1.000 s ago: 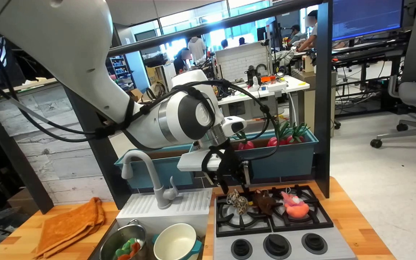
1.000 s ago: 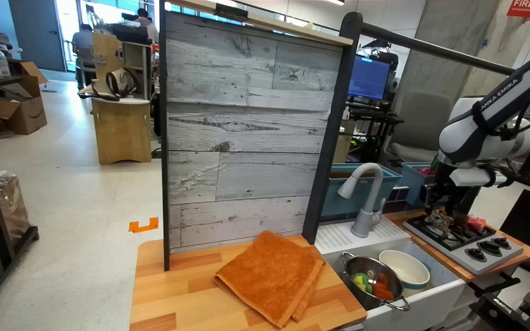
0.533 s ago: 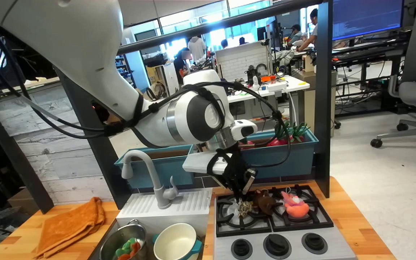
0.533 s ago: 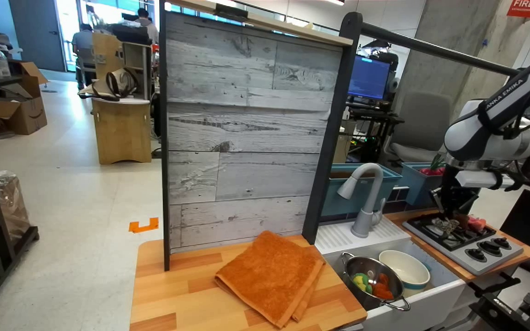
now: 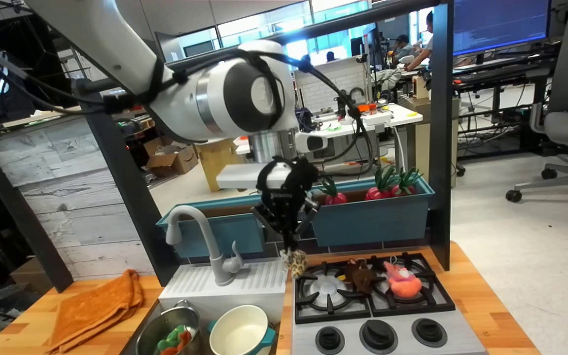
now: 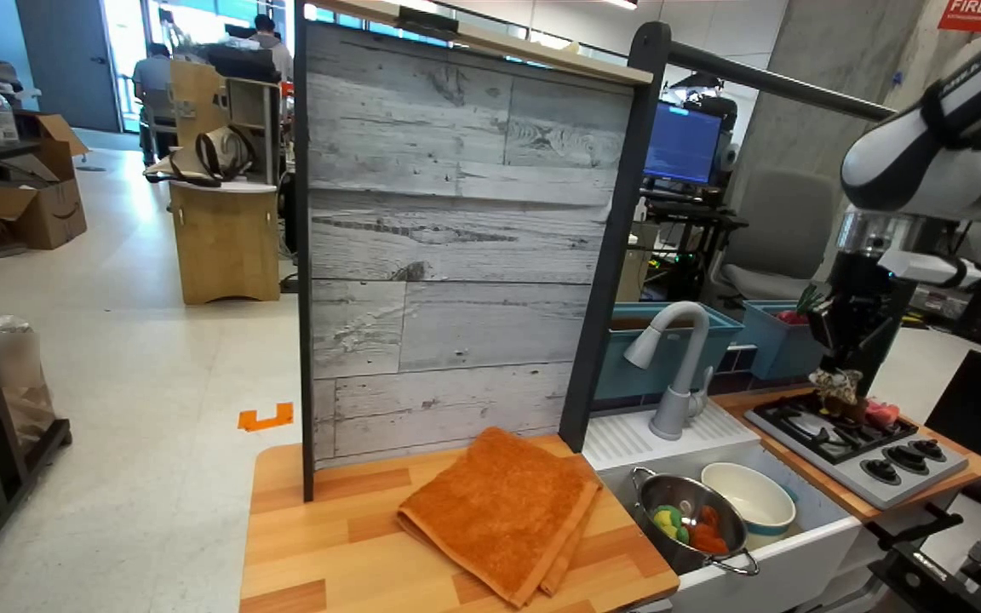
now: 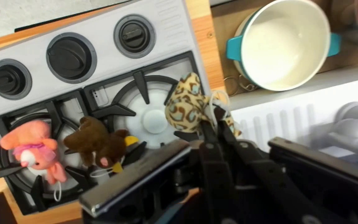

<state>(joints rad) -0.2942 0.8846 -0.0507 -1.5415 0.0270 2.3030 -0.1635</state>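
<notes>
Jaws nearly together, pinching the leopard-print plush (image 7: pixel 183 109) by its narrower end, presumably the easiest part to clamp; the rounded, soft-looking body hangs roughly over the edge of the stove (image 7: pixel 105 46). Brown plush (image 7: pixel 93 141) and pink plush (image 7: pixel 31 137), both fuzzy and lumpy, lie across the black grates (image 7: pixel 141 87), whose rigid prongs likely keep them from rolling.

In an exterior view, a soft toy (image 5: pixel 296 264) is held by the hand (image 5: pixel 290 245) near the left side of the stove (image 5: pixel 352 340); a second toy (image 5: pixel 361 277) is laid across the stove's middle, a third toy (image 5: pixel 405 285) right of that. In the sink (image 5: pixel 269 293), left of the stove, a pot (image 5: pixel 239 328) is set right of a pan (image 5: pixel 165 318). Left of the sink, a towel (image 5: pixel 99 310) is laid on the table (image 5: pixel 486 315). Behind the stove, radishes (image 5: pixel 377 193) are held in a planter (image 5: pixel 372 222).
</notes>
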